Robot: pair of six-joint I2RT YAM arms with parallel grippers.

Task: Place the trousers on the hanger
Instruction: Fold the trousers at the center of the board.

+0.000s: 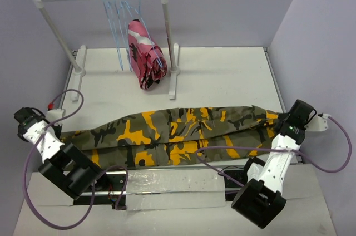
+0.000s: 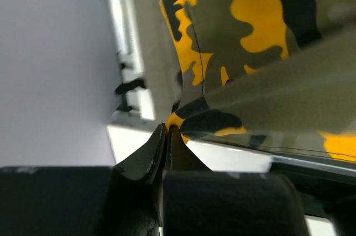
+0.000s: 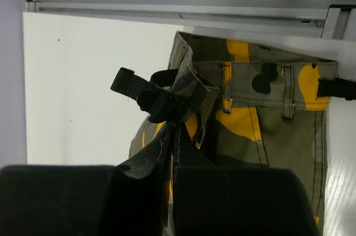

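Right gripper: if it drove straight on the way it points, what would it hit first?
The right gripper is shut on the waistband of the trousers, so that bunched cloth and its black strap come first; beyond lies the table, depth unclear.

The left arm [image 1: 47,144] and the right arm [image 1: 281,161] are alike: white links set between blocky black joint housings, each trailing a long, looping purple cable [image 1: 33,202]. A small red fitting [image 1: 53,103] shows where the left arm's cable ends. The left gripper [image 2: 167,129] and the right gripper [image 3: 171,129] have matte black, wedge-shaped fingers on broad black bodies.
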